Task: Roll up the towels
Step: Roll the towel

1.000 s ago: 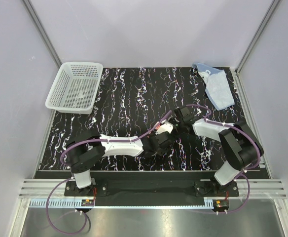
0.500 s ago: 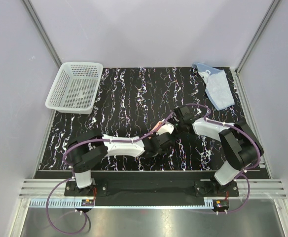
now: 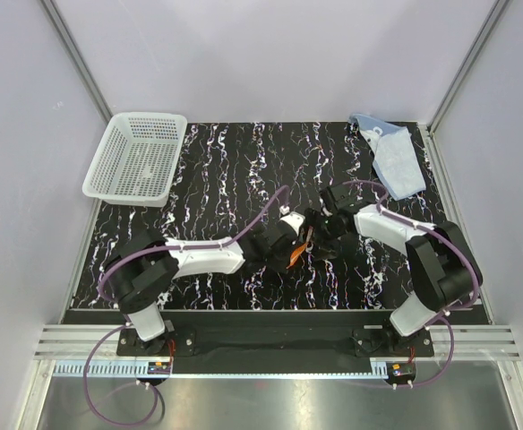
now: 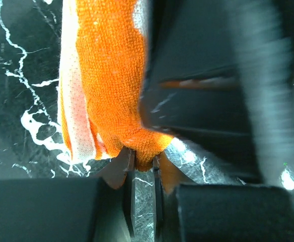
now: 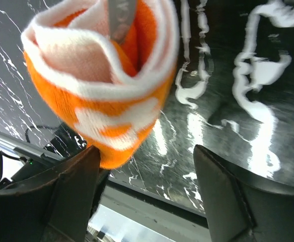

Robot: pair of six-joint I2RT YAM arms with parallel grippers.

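Observation:
The orange towel (image 4: 106,85) is rolled into a short bundle with white prints and hangs just over the black table. My left gripper (image 4: 143,160) is shut on its lower end, one finger reaching inside the roll. From above, the orange towel (image 3: 303,247) shows as a sliver between my left gripper (image 3: 297,240) and my right gripper (image 3: 321,231). In the right wrist view the orange towel (image 5: 101,96) sits against the left finger of my right gripper (image 5: 147,194), which stands open and grips nothing. The light blue towel (image 3: 396,159) lies crumpled at the far right corner.
A white mesh basket (image 3: 109,170) stands at the far left corner of the black marbled table (image 3: 235,170). Both arms meet near the table's middle front. Grey walls and metal frame posts close the sides.
My right gripper has opened wide and let go of the orange towel. My left gripper has shut on the roll, and its arm has drawn leftwards with the towel now showing from above.

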